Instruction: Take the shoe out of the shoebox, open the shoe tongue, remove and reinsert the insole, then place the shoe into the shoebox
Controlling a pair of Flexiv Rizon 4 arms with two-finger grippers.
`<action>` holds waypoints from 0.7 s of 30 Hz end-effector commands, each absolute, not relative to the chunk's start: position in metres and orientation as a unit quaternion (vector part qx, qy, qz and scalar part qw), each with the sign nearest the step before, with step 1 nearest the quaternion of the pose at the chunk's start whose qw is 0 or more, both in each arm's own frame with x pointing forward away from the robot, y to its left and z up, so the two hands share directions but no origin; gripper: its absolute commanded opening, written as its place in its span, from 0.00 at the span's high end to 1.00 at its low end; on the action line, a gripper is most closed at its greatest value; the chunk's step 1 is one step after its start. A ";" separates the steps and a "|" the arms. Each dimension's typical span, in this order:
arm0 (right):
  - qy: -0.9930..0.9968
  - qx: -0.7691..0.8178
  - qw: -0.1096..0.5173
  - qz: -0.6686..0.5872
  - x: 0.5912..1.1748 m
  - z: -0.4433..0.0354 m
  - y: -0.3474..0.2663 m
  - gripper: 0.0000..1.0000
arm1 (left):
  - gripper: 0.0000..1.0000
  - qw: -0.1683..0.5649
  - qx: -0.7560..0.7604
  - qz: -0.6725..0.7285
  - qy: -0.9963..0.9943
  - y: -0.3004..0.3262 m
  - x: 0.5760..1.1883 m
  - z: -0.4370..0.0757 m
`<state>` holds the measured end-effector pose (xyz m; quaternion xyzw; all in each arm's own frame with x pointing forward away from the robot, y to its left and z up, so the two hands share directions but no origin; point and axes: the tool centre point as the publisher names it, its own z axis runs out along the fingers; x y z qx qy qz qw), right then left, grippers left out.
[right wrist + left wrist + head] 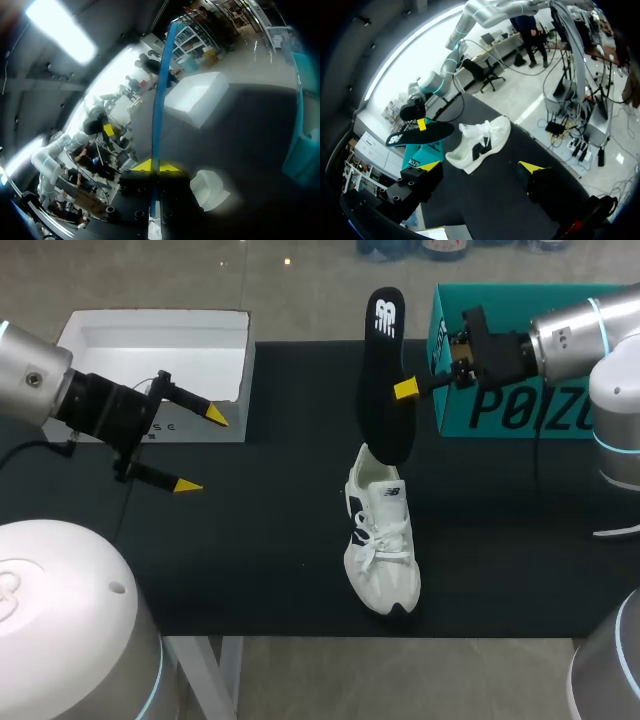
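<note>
Both fingers of the right gripper point(402, 390) pinch the black insole point(383, 355), which is held at a slant with its lower end right at the heel opening of the white shoe point(383, 540) lying on the table point(250, 560) below, while the left gripper point(203, 451) hangs spread, well apart.

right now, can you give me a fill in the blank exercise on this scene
The right gripper is shut on the black ___.
The left gripper is ___, holding nothing.
The white ___ sits on the table, outside the shoebox.
Missing words: insole; open; shoe.
</note>
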<state>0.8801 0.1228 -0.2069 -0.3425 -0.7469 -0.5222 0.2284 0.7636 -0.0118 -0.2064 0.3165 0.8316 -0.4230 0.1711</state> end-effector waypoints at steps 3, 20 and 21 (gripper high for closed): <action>-0.744 -0.329 0.223 -0.537 0.888 -0.226 0.129 1.00 | 0.00 0.170 0.317 -0.421 0.833 -0.012 0.762 -0.206; -0.733 -0.343 0.233 -0.540 0.894 -0.278 0.135 1.00 | 0.00 0.170 0.317 -0.421 0.833 -0.012 0.762 -0.206; -0.732 -0.343 0.232 -0.541 0.894 -0.280 0.136 1.00 | 0.00 0.170 0.317 -0.421 0.833 -0.012 0.762 -0.206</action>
